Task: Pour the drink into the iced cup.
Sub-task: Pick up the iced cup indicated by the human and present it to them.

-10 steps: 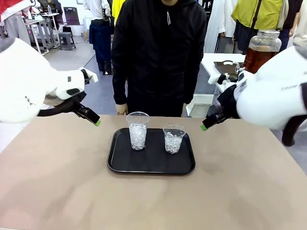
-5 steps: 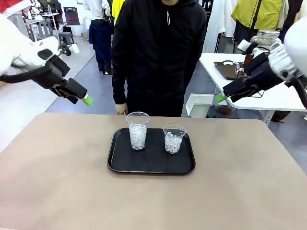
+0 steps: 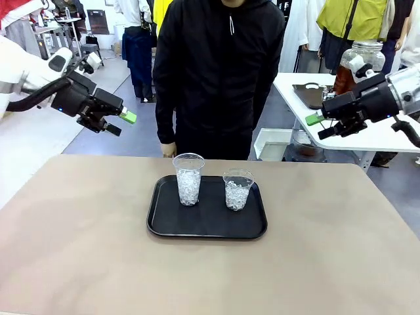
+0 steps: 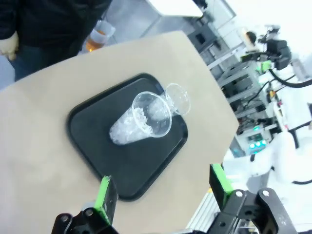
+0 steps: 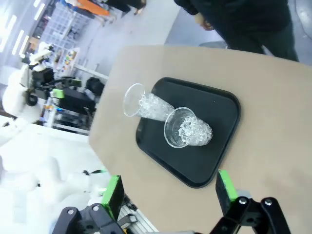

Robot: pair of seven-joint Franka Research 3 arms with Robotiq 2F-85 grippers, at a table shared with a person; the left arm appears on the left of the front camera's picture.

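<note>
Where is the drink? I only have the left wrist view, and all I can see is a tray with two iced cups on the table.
Observer: In a lidded glass jar on a white side table to the robot's right, just behind the right gripper.
Operator: Is that gripper holding anything?
Observer: No. Its own wrist view shows its fingers wide apart with nothing between them.
Operator: Which cup is taller?
Observer: From the front, the left cup is taller than the right cup. Both stand upright on the tray.
</note>
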